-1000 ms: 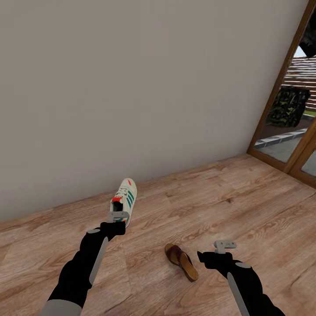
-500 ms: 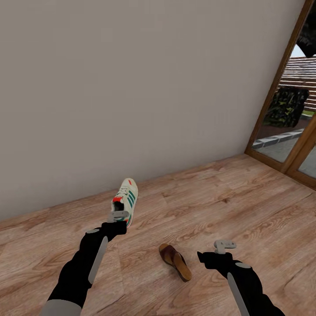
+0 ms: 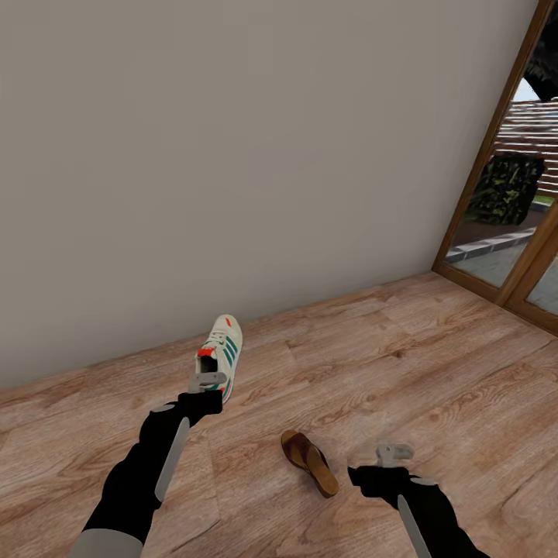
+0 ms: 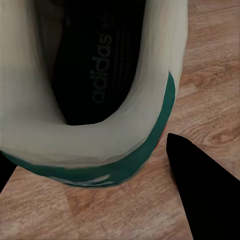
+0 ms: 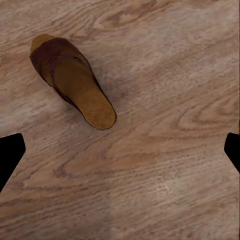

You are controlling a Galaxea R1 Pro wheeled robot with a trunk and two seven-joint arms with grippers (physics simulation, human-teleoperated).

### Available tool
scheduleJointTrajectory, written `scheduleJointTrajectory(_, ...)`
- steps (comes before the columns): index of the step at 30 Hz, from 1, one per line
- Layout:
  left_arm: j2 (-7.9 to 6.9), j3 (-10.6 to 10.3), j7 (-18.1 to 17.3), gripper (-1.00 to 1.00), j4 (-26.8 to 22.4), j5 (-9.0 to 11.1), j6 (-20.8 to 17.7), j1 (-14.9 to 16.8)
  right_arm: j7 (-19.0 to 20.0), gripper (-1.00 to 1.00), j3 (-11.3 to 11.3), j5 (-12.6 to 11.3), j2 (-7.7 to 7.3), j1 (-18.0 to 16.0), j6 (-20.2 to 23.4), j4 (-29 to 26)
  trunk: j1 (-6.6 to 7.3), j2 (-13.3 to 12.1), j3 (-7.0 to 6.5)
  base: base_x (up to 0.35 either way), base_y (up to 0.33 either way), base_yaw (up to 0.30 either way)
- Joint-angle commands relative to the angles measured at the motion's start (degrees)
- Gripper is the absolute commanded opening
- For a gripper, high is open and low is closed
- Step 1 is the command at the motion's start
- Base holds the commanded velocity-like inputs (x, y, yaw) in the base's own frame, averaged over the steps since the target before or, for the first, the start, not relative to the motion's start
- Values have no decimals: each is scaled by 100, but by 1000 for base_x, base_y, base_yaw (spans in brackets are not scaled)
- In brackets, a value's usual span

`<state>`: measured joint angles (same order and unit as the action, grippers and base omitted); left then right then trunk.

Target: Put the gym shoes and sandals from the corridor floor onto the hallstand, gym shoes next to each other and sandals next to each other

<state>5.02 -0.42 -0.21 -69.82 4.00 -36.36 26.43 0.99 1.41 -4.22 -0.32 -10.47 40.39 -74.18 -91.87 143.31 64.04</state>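
The left gripper (image 3: 208, 381) is clenched on the heel collar of a gym shoe (image 3: 221, 353), which hangs clear of the corridor floor (image 3: 434, 364) at about 7 o'clock from the middle of the head view, its toe pointing toward the plain grey wall (image 3: 248, 155) at 12 o'clock. In the left wrist view the rim of that gym shoe (image 4: 100, 150) is seen from just above, with the dark insole (printed with a brand name) inside and one black finger (image 4: 200, 190) alongside the outer side of the heel. The right gripper (image 3: 391, 453) hovers low at about 5 o'clock in the head view with its fingers spread wide and nothing between them; in the right wrist view the two black fingertips (image 5: 10, 155) sit at opposite edges with only wood planks between. A single brown sandal (image 3: 310, 463) lies flat on the floor at 6 o'clock, between the two arms and near the right gripper; in the right wrist view this sandal (image 5: 75, 87) lies apart from both fingertips. A wood-framed glass door (image 3: 511, 194) stands at 3 o'clock.
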Motion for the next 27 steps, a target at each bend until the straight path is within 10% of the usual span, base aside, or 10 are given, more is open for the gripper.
scheduleJointTrajectory(1, -1, 4, 4, -100, -8, 42, -29, 2, -13, 100, 4, -39, -5, -9, 2, 149, 2, 2, 5, 0, 0, 0)
scheduleJointTrajectory(27, -9, 7, 4, -100, -8, 49, -25, 2, -11, 100, 17, -26, -23, -52, -673, 879, 2, 2, 5, 32, 0, 0)
